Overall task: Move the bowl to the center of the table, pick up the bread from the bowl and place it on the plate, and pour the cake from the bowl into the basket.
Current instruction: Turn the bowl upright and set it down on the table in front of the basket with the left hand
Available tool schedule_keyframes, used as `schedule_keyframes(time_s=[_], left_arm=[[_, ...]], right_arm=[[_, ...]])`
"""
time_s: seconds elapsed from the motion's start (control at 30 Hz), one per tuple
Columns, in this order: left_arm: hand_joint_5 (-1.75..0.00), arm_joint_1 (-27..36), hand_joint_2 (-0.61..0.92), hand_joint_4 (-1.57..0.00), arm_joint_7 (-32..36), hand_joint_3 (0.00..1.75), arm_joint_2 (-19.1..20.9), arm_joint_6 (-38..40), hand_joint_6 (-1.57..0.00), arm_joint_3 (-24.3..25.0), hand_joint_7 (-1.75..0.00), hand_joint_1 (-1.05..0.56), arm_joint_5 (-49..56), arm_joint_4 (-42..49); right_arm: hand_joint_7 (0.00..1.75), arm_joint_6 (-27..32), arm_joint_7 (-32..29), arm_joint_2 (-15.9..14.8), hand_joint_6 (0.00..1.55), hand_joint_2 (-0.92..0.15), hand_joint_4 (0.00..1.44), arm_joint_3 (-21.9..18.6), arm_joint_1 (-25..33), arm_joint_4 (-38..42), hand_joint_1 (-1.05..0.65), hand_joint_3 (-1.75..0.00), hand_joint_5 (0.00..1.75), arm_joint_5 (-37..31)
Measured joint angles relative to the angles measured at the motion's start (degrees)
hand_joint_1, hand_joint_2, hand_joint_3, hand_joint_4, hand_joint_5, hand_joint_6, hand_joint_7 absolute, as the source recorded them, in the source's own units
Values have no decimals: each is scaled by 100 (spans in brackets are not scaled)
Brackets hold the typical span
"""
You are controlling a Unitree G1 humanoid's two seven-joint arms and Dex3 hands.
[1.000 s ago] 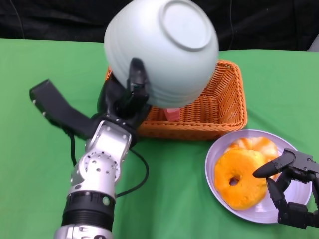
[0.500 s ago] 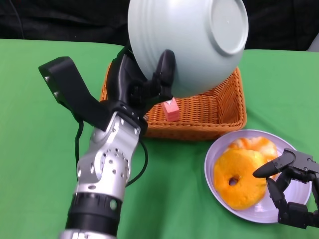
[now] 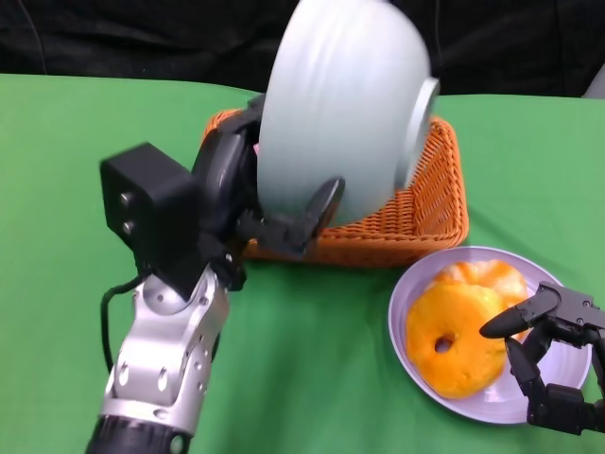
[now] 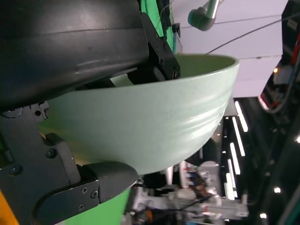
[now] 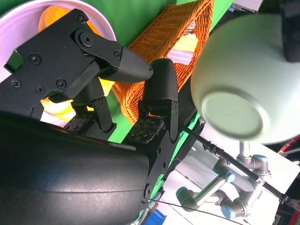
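Just beside basket [image 3: 416, 213], plate [image 3: 416, 378].

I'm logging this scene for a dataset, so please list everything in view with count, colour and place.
bowl: one, pale green, held tipped on its side above the basket
basket: one, orange wicker, at the far middle of the table
cake: pink and yellow pieces, count unclear, inside the basket
plate: one, lavender, near right of the table
bread: two orange ring-shaped pieces, on the plate
table: one, green cover
robot arm: one, grey, beyond the table in the right wrist view
left hand: one, black, fingers gripping the bowl
right hand: one, black, fingers closed at the plate's near right edge, holding nothing
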Motion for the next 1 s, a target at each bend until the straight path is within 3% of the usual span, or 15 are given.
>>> schedule_keyframes(time_s=[0.33, 0.7, 1.0], left_arm=[[-175, 360, 21, -108, 17, 175, 699, -1526, -89, -261, -175, -8, 1361, -228], [-175, 951, 15, -108, 24, 175, 1525, -2462, -89, -383, -175, -2, 2400, -809], [-175, 1329, 7, -107, 321, 175, 2163, -3257, -90, -367, -171, -9, 3522, -1205]], right_arm=[[109, 0, 0, 0, 86, -44, 89, 0, -1, 0, -17, -115, 149, 0], [108, 2, 0, 17, 86, -44, 88, 12, -13, 2, -19, -117, 154, -24], [109, 4, 1, 27, 86, -43, 88, 15, -14, 2, -19, -117, 153, -25]])
